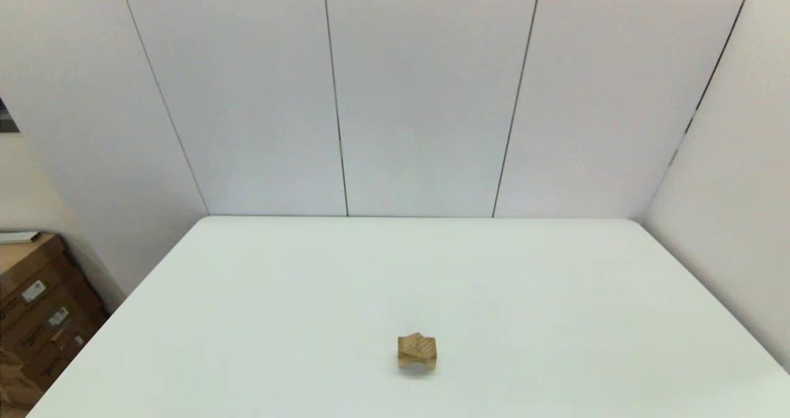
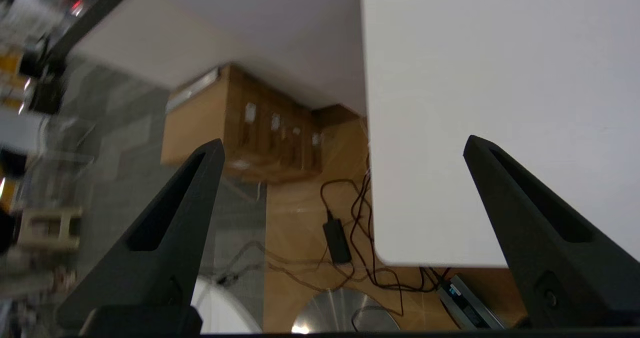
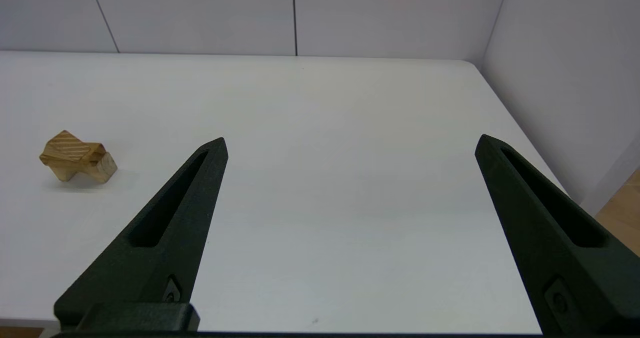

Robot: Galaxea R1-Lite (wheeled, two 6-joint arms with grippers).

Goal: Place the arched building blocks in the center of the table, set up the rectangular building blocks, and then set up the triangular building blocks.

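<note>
A small pile of light-wood blocks stands on the white table (image 1: 555, 294), near its front and about mid-width. The striped-grain triangular block (image 1: 418, 344) sits on top. The arched block (image 1: 417, 361) is under it, its cut-out facing down. The same pile (image 3: 77, 157) lies far to the side of my right gripper (image 3: 352, 139), which is open, empty and high over the table. I cannot make out the rectangular block as a separate piece. My left gripper (image 2: 344, 141) is open and empty, beyond the table's left edge, over the floor. Neither arm appears in the head view.
Cardboard boxes (image 1: 37, 307) stand on the floor left of the table. Cables and a power adapter (image 2: 337, 238) lie below the table's corner (image 2: 395, 258). White wall panels close the far side and the right side.
</note>
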